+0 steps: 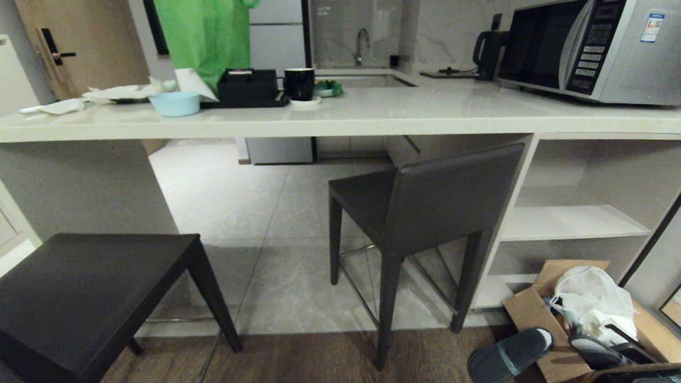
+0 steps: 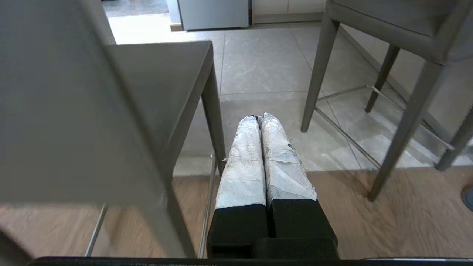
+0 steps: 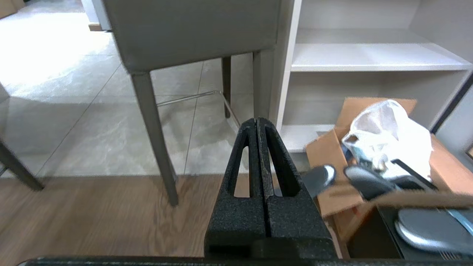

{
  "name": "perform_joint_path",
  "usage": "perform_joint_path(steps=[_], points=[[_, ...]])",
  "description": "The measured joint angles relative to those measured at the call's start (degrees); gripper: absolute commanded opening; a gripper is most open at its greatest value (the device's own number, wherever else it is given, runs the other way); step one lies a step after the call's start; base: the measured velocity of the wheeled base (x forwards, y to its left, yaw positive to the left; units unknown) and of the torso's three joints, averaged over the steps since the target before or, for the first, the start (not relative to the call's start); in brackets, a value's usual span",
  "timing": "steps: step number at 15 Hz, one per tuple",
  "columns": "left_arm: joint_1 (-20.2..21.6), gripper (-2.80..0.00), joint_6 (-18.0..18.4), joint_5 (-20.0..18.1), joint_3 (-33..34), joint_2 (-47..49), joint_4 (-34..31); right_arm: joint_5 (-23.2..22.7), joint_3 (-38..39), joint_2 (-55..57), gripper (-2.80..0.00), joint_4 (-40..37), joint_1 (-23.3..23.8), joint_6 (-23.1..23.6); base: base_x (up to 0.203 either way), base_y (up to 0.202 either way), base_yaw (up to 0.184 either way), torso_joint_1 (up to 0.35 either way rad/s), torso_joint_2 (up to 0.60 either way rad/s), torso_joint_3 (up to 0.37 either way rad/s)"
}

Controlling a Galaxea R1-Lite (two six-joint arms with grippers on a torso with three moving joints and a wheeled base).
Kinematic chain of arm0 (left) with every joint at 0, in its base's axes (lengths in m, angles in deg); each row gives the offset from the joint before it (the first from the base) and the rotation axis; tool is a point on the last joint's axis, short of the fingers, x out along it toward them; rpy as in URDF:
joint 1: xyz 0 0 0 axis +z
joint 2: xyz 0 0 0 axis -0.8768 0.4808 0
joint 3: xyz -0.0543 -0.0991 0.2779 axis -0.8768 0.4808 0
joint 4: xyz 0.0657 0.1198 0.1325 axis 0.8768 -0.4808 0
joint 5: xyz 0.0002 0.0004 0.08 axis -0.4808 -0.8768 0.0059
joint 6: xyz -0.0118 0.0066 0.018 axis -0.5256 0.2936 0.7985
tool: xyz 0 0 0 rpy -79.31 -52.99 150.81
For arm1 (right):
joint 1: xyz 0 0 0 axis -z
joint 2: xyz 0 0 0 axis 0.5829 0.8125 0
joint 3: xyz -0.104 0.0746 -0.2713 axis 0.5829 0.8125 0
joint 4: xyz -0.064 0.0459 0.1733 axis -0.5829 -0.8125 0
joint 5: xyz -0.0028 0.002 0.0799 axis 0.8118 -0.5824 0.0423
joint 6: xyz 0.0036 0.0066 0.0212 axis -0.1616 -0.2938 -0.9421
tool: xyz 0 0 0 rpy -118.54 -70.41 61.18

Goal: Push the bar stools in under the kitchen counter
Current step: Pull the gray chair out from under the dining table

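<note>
Neither of the two bar stools is judged to be fully home under the bench (image 1: 340, 114), so the task is taken to be at or near its start. The right stool (image 1: 425, 213) is seen standing at the bench's open bay just beside the white shelves (image 1: 574, 221), its seat partly under the slab and its backrest just below and in front of the slab's edge, with its rear legs resting on the wood floor; a short push inward appears to be left for it. The left stool (image 1: 90, 292) is found well out from the bench, close to the camera at the lower left, its dark seat wholly clear of the slab, so the greater part of the work is judged to lie there. The left end effector (image 2: 260, 118) is shown with its wrapped fingers pressed together and holding nothing, hanging low between the two stools, beside a front leg of the left one and touching neither. The right end effector (image 3: 257, 122) is likewise closed on nothing, held low behind the right stool's backrest, near an open cardboard box (image 1: 537, 314) of oddments and a slipper (image 1: 508, 354) on the floor. No contact with either stool has yet been made.
</note>
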Motion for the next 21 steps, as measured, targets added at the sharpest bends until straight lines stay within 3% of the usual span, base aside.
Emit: perform_joint_path(steps=[8, 16, 21], points=[[0.0, -2.8, 0.0, 0.0, 0.0, 0.0, 0.0, 0.0, 0.0, 0.0, -2.8, 0.0, 0.0, 0.0, 0.177, 0.0, 0.001, 0.007, 0.0, 0.001], [0.0, -2.8, -0.2, 0.0, 0.0, 0.0, 0.0, 0.0, 0.0, 0.0, -2.8, 0.0, 0.0, 0.0, 0.0, 0.0, 0.0, 0.0, 0.0, 0.0], [0.0, -2.8, -0.2, 0.0, 0.0, 0.0, 0.0, 0.0, 0.0, 0.0, -2.8, 0.0, 0.0, 0.0, 0.001, -0.151, 0.001, 0.002, 0.0, 0.004]])
